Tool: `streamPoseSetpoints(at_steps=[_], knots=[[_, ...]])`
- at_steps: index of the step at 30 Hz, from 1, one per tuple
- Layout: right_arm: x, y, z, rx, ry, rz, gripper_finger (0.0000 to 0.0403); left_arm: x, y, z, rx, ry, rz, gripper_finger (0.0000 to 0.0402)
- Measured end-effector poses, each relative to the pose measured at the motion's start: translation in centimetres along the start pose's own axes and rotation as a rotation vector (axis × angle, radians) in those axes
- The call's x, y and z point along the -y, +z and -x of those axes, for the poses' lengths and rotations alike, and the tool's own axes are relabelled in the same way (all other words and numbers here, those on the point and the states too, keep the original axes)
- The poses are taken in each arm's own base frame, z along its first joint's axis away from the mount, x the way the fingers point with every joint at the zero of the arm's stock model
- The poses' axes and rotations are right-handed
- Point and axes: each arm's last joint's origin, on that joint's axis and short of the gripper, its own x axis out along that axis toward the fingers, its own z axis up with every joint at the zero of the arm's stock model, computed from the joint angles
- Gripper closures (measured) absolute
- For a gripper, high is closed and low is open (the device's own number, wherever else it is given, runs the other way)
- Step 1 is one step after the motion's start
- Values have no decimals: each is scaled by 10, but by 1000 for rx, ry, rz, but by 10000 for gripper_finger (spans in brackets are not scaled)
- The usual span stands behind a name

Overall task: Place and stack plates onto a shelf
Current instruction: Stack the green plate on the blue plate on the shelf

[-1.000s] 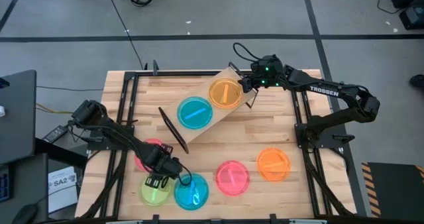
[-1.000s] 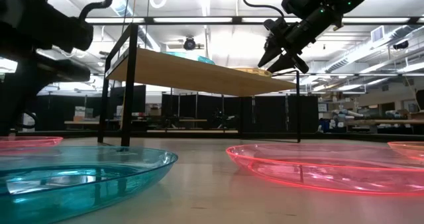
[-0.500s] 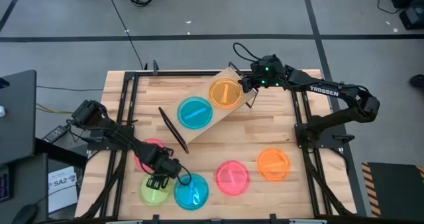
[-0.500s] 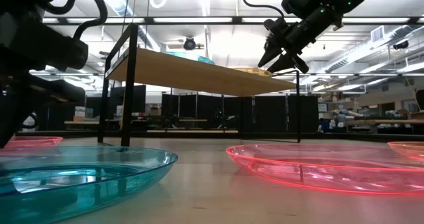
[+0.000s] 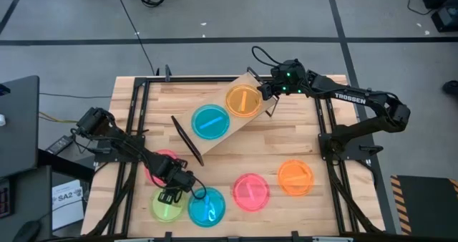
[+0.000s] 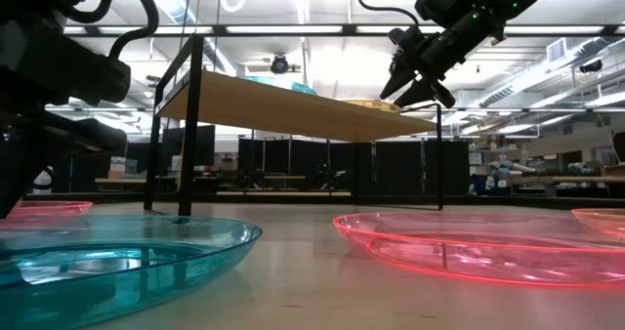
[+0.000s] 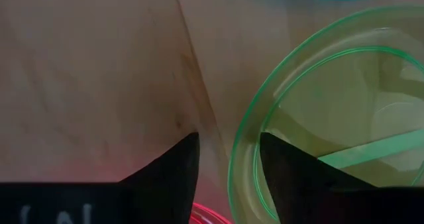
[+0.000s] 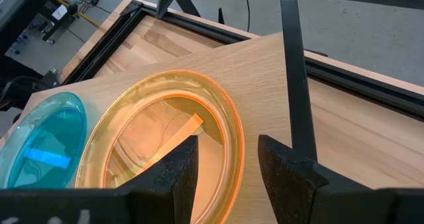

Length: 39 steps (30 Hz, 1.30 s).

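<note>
The shelf (image 5: 230,129) stands slantwise at the table's far middle. On it lie a blue plate (image 5: 211,122) and an orange plate (image 5: 243,100). My right gripper (image 5: 263,93) hovers open at the orange plate's right rim (image 8: 233,134), one finger over the plate and one outside it. My left gripper (image 5: 170,195) is low at the near left, open over the rim of a green plate (image 7: 331,118) that lies flat on the table. A blue plate (image 5: 207,206) lies right of the green one, and a pink plate (image 5: 163,158) lies under the left arm. My left gripper points down with the green plate's rim (image 7: 242,154) between its open fingers, one finger over the plate's inside and one over the bare table; whether either finger touches the plate I cannot tell. My right gripper straddles the orange plate's rim in the same way; touch cannot be told.
A pink plate (image 5: 251,191) and an orange plate (image 5: 295,177) lie flat at the near right. The shelf's black wire legs (image 5: 187,140) (image 8: 295,85) stand at both ends of the board. Bare tabletop shows between the shelf and the near plates.
My left arm has come down a little toward the green plate, then held still. The right arm and all plates have stayed where they were.
</note>
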Motion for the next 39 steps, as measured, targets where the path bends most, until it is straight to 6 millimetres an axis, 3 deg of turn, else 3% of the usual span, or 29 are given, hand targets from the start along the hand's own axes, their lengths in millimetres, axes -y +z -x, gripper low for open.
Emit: streamPoseSetpoints(at_steps=[19, 31, 39], knots=[[0, 0, 0, 0, 0, 0, 240, -1, -1, 0, -5, 28, -1, 347], [0, 0, 0, 0, 0, 0, 240, 0, 0, 0, -2, 6, -3, 388], [0, 0, 0, 0, 0, 0, 240, 0, 0, 0, -6, -14, -2, 393]])
